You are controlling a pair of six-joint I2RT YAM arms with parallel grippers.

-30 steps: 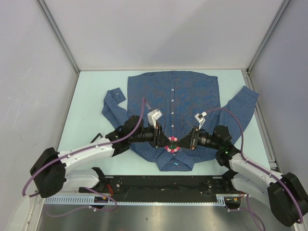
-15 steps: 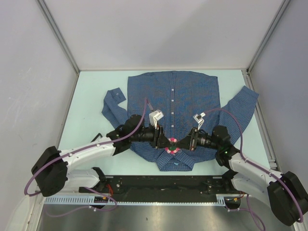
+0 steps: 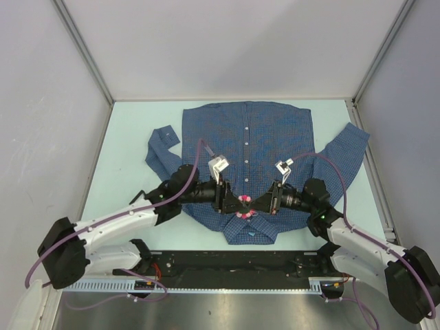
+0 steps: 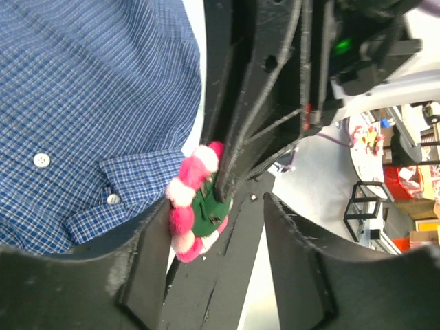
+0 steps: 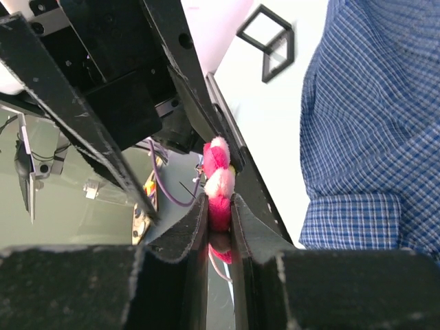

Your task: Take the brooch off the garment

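Observation:
The garment (image 3: 247, 137) is a blue checked shirt lying flat on the table, buttons up, also seen in the left wrist view (image 4: 89, 103) and the right wrist view (image 5: 371, 103). The brooch (image 3: 243, 206), a pink and white flower with a green back, hangs well above the shirt's near part. My right gripper (image 3: 256, 203) is shut on it; its fingers pinch the petals (image 5: 218, 180) edge-on around the right gripper (image 5: 218, 203). My left gripper (image 3: 231, 201) stands open around the brooch (image 4: 196, 203), whose petals lie against its left finger (image 4: 148, 247). The other finger stands apart.
Both shirt sleeves spread out, one to the left (image 3: 161, 155) and one to the right (image 3: 347, 155). Grey walls enclose the pale table (image 3: 130, 137) on three sides. A metal rail (image 3: 227, 283) runs along the near edge by the arm bases.
My left gripper's jaws have spread apart, letting go of the brooch, and the left arm has shifted slightly. The right gripper keeps its hold and has barely moved.

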